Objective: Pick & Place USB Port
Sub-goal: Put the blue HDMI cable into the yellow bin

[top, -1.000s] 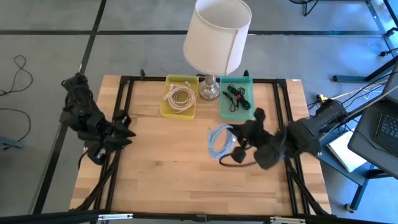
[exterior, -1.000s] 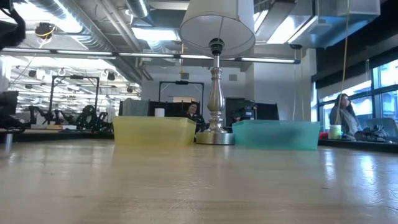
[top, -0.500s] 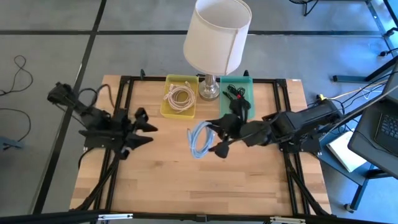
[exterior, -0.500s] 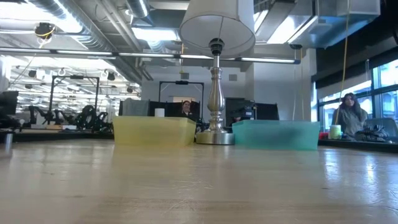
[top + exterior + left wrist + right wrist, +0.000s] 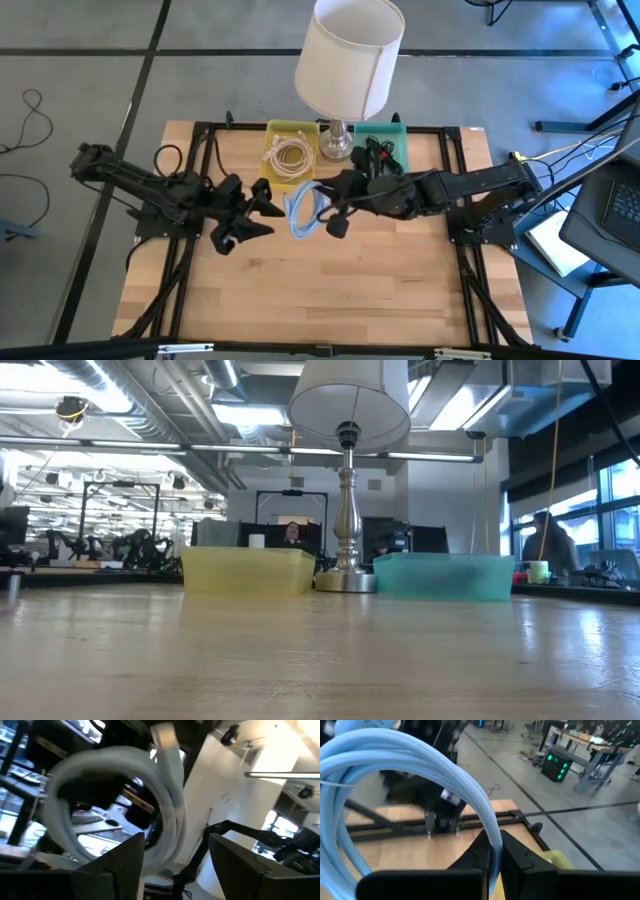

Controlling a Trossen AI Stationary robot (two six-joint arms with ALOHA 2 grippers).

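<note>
- The wooden table (image 5: pixel 300 290) sat in a big open workshop, with a white-shaded lamp (image 5: pixel 349 58) at the back edge between a yellow bin (image 5: pixel 268 170) and a teal bin (image 5: pixel 361 175).
- We saw the right gripper (image 5: pixel 335 205) hanging above the table's middle, fingers clamped on a coiled light-blue cable (image 5: pixel 303 209); the wrist view showed the loop pinched between them (image 5: pixel 492 851).
- The coil hung just off the fingertips, toward the left arm, with the yellow bin right behind it.
- The left gripper (image 5: pixel 262 208) sat directly across the coil, fingers half open, the loop (image 5: pixel 120 805) just ahead of them, not yet touching.
- The yellow bin held a cream cable (image 5: pixel 291 153), the teal one black cables (image 5: pixel 383 155).
</note>
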